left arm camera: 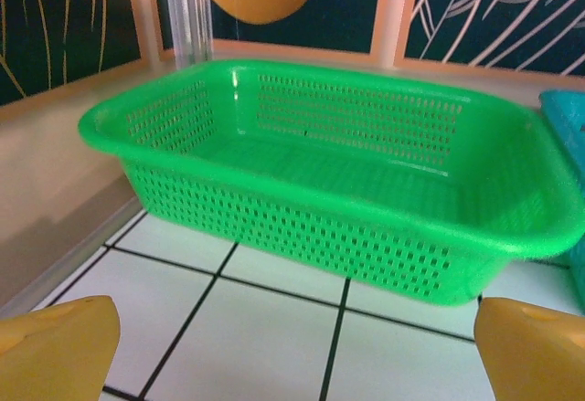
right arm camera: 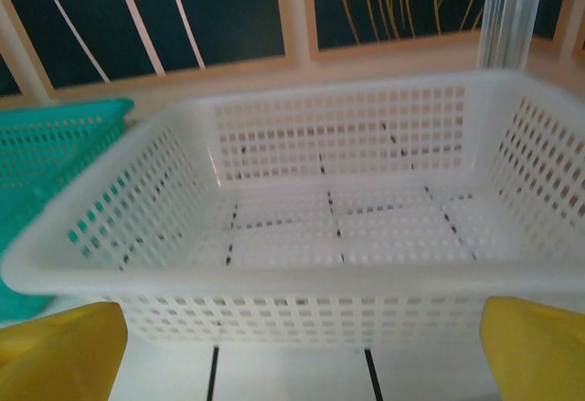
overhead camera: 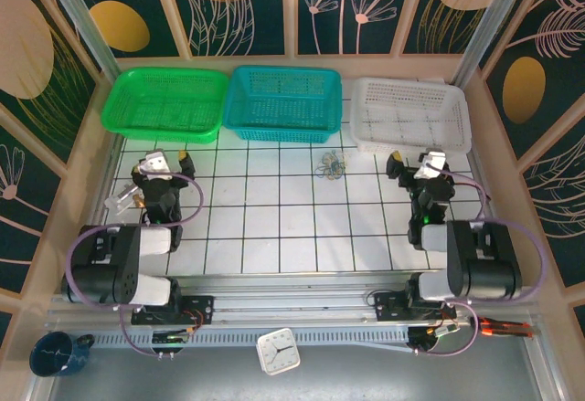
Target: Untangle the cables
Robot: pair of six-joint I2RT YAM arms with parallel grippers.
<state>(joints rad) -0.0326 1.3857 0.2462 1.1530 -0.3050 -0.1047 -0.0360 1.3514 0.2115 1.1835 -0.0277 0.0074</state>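
Left gripper (overhead camera: 171, 160) and right gripper (overhead camera: 416, 162) are held wide open and empty. The cables (overhead camera: 331, 164) are seen between them, upper middle, nearer the right one.

Both arms sit folded low, with their forearms reaching forward. The left arm (overhead camera: 117, 264) ends in the left gripper (overhead camera: 171, 160), its jaws spread wide and empty. Its yellow fingertips (left arm camera: 57, 351) sit at the lower corners of the wrist view. The right arm (overhead camera: 475, 262) mirrors this pose. The right gripper (overhead camera: 415, 162) is likewise parted wide and empty, its yellow pads (right arm camera: 539, 346) low at either side.
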